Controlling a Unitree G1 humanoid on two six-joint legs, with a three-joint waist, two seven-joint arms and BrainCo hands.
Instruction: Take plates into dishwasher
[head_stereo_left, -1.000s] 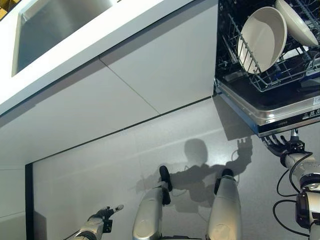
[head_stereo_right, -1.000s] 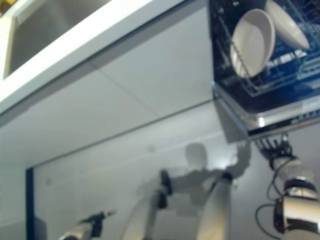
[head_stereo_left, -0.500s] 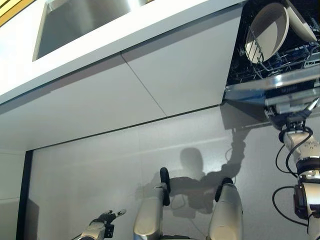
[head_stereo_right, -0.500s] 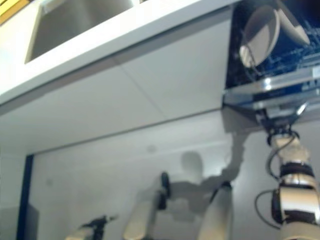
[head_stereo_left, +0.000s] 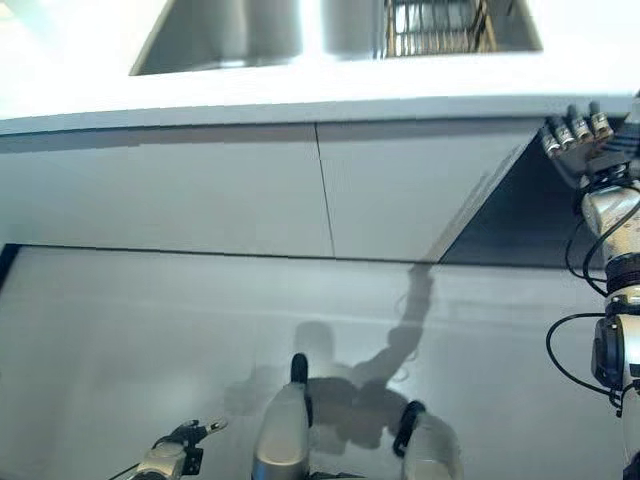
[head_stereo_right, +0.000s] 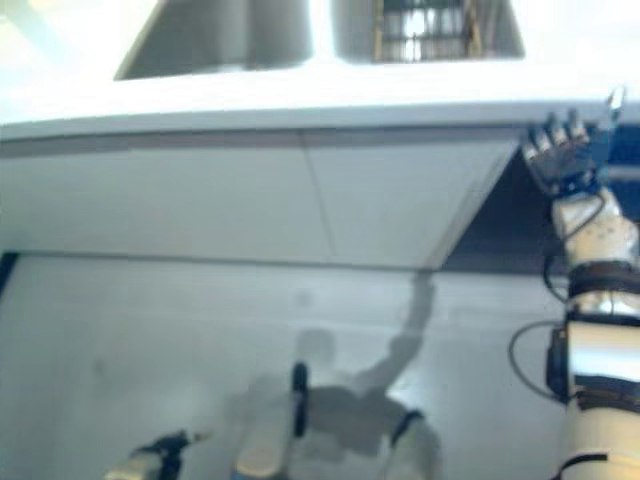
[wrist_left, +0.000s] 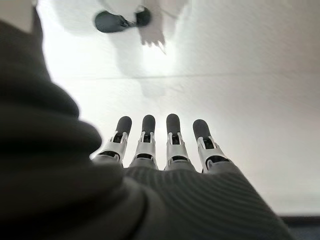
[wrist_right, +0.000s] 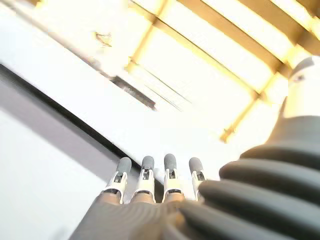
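I held the right hand raised against the upper edge of the dishwasher door, fingers straight and apart, gripping nothing. No plates showed in any view, so I could not tell where they were. Beyond that hand lay the white table with its sink and a wire rack. The left hand hung low over the floor, fingers extended, empty.

Glare whitens the countertop (right eye view softer), with bright yellow panels flaring behind it.
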